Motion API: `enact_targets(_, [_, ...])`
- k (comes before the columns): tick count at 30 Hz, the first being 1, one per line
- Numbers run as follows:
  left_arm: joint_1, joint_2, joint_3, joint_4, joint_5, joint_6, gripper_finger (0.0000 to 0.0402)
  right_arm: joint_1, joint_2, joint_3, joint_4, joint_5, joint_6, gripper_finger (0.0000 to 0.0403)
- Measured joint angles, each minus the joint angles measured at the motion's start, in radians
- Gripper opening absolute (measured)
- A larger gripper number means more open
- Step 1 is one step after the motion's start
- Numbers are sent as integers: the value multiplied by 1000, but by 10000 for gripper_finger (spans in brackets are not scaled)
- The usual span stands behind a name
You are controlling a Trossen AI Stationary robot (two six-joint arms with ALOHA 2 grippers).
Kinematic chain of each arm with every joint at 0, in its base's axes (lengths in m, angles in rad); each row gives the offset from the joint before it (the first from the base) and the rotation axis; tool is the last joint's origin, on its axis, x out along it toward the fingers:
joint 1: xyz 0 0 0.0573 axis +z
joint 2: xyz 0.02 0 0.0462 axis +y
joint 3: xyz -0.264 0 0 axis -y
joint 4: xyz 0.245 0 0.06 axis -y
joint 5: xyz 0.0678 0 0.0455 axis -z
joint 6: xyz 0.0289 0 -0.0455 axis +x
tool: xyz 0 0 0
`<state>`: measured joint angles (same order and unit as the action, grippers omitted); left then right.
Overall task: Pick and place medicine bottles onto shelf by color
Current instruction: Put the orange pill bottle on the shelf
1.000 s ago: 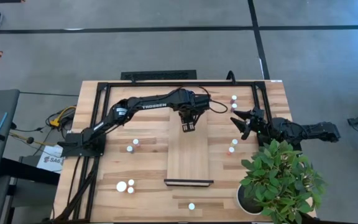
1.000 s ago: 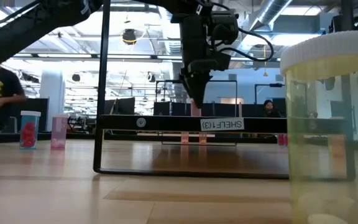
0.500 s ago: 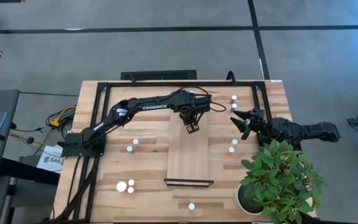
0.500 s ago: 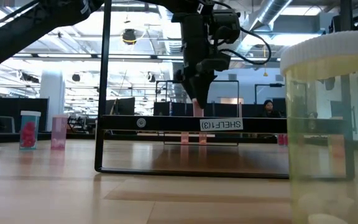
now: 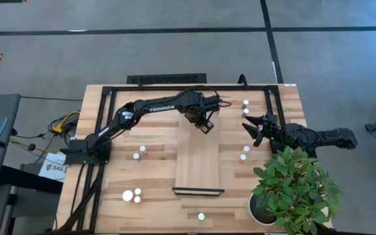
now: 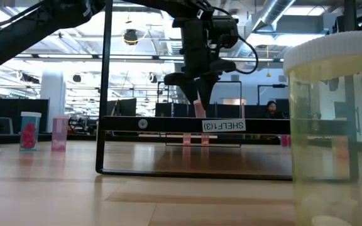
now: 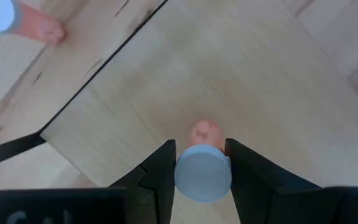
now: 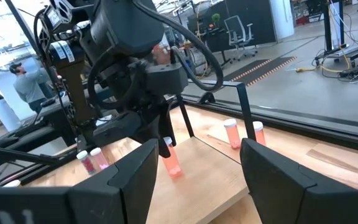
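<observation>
Medicine bottle [image 7: 202, 169] pinched in left fingers [image 7: 160, 171] over shelf [image 5: 198, 160] (far end), right fingers [image 8: 135, 171] wide.

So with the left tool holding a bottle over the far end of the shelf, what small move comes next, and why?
Probably lower it. The left tool grips a pink bottle above the shelf, apparently not yet resting on the board.

"TROSSEN" runs in white along the left arm [image 5: 155, 109]. A label on the shelf's [image 6: 193, 125] end rail reads: "SHELF-1(3)".
</observation>
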<state>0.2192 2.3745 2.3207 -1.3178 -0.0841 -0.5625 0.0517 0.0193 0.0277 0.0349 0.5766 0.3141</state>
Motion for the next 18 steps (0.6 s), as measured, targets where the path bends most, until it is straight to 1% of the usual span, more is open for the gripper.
enact_targets(9, [6,0,0,11,-16,-65,112,0,0,0,0,0,0,251])
enact_targets(12, [6,0,0,18,-44,-69,112,0,0,0,0,0,0,251])
enact_targets(15, [6,0,0,20,-51,-68,112,0,0,0,0,0,0,251])
enact_targets(18, [6,0,-1,19,-59,-35,112,0,0,0,0,0,0,251])
